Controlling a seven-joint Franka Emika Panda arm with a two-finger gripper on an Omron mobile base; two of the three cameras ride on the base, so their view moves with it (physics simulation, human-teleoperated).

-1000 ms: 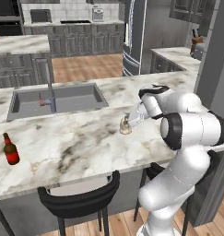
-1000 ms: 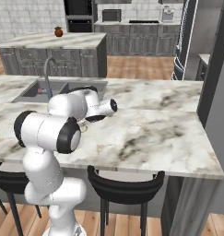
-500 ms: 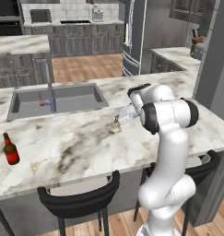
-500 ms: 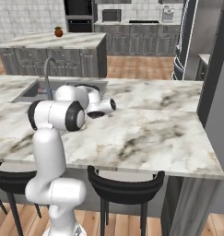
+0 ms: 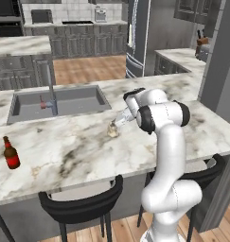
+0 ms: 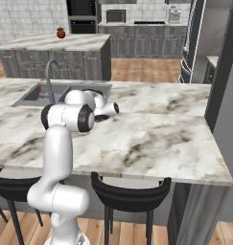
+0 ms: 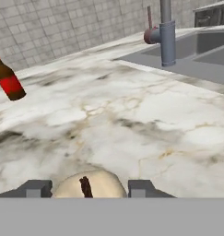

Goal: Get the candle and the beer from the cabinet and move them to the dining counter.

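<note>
- Your hand (image 5: 115,125) sits low over the white marble table (image 5: 78,146), fingers either side of the small cream wax candle (image 5: 112,130); whether they grip it, you cannot tell.
- Red and dark brown beer bottle (image 5: 11,154) already stands on that table, so only releasing the candle seems left.

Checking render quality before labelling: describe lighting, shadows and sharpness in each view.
Left base view: even, flat light, no glare, candle small but sharp. Right base view: likewise evenly lit, dining counter veining crisp. Hand view: candle cropped at the bottom, beer sharp, no blur.
</note>
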